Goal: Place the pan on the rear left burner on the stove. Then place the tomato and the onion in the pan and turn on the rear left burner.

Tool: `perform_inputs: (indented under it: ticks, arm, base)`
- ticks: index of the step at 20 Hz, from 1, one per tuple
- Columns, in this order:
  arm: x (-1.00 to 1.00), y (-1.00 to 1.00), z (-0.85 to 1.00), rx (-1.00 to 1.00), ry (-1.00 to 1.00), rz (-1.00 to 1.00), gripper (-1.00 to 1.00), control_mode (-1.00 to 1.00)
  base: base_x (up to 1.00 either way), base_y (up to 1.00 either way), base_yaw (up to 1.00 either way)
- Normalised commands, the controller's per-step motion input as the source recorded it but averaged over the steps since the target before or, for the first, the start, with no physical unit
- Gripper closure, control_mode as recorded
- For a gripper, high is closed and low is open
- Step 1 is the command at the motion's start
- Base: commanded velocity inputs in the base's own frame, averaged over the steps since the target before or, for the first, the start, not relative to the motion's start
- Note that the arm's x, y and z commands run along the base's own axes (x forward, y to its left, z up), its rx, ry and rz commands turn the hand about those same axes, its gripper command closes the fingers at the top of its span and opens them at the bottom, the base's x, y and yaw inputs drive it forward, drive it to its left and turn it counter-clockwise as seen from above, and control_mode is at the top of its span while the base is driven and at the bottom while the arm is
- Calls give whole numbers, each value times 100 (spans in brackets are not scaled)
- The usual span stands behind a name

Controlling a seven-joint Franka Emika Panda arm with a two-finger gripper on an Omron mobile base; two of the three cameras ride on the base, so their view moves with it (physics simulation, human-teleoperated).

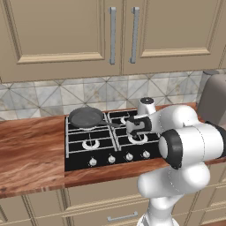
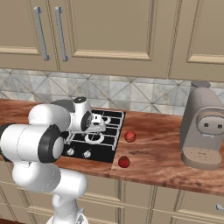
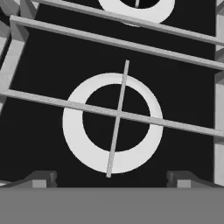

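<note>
The dark grey pan (image 1: 86,117) rests on the rear left burner of the black stove (image 1: 78,155), its handle pointing right; the pan hides that burner's ring. My gripper (image 1: 136,126) hangs open and empty over the stove's right-hand burners, well to the right of the pan. In the hand view, the fingertips (image 3: 41,179) stand wide apart above a silver burner ring (image 3: 113,122) under its grate. Two round reddish things, the tomato and the onion, lie on the wooden counter right of the stove (image 2: 130,136) (image 2: 124,162); I cannot tell which is which.
Four silver knobs (image 1: 111,159) line the stove's front edge. A grey coffee machine (image 2: 203,129) stands on the counter at the far right. Wall cabinets hang above the tiled backsplash. Wooden counter (image 1: 31,150) stretches left of the stove.
</note>
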Motion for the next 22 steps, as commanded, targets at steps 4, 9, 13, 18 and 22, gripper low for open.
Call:
perform_inputs:
  ticks: [4,9,13,18,22]
  arm:
    - [-12,-50,1,0,0,-10,-100,-100]
    - [-22,-47,0,3,0,-9,-100,-100]
    - [-36,-42,0,6,0,-8,-100,-100]
    - [-47,-31,5,9,0,-5,-100,-100]
    - [-21,-22,19,5,0,-2,-100,-100]
  base:
    - [0,0,0]
    - [0,0,0]
    - [0,0,0]
    - [0,0,0]
    - [0,0,0]
